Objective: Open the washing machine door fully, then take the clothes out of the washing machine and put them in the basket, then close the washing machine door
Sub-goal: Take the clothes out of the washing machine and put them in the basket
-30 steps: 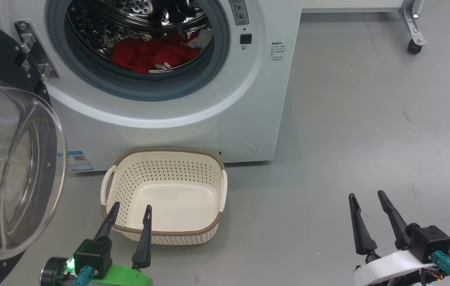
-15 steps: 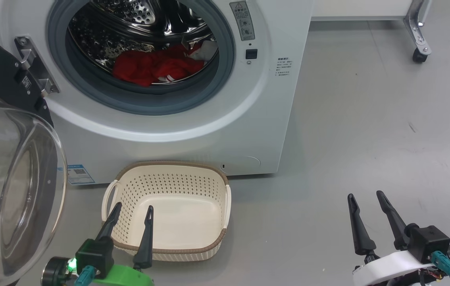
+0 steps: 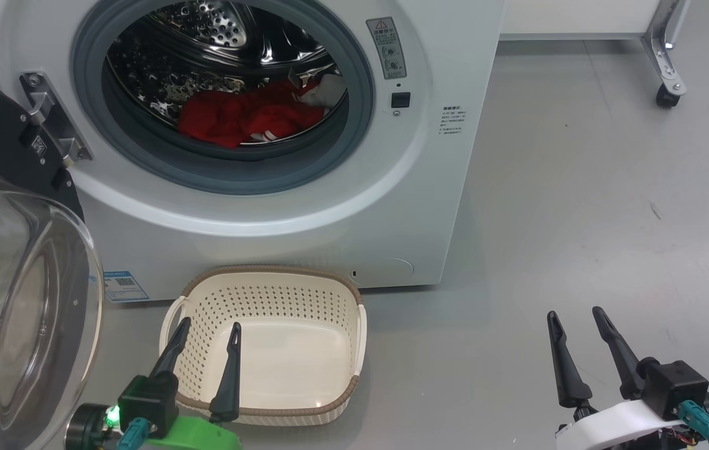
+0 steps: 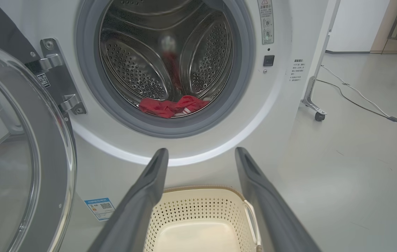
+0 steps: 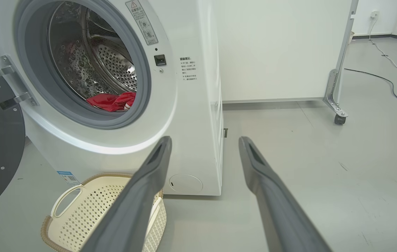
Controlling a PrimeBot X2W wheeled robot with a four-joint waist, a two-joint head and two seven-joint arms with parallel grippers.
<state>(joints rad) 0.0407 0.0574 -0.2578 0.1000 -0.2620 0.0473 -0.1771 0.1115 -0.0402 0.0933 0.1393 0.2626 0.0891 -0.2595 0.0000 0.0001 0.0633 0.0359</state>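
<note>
Clothes [image 3: 248,117] lie as one red heap on the bottom of the drum [image 3: 204,56], just behind the grey seal [image 3: 229,178] of the washing machine [image 3: 342,206]. The door [image 3: 17,281] stands swung out to the left, so I judge the first step done and the opening free. Both grippers are empty, with fingers spread wide. My left gripper [image 3: 210,322] hangs over the near rim of the basket [image 3: 267,270], which stands on the floor just before the machine, under the opening. From these jaws the heap lies straight ahead and higher. Its long axis runs left to right across the drum. My right gripper [image 3: 574,312] is well off to the right, past the machine's corner, so the left arm is nearer; I would reach with it forward and up, over the seal.
</note>
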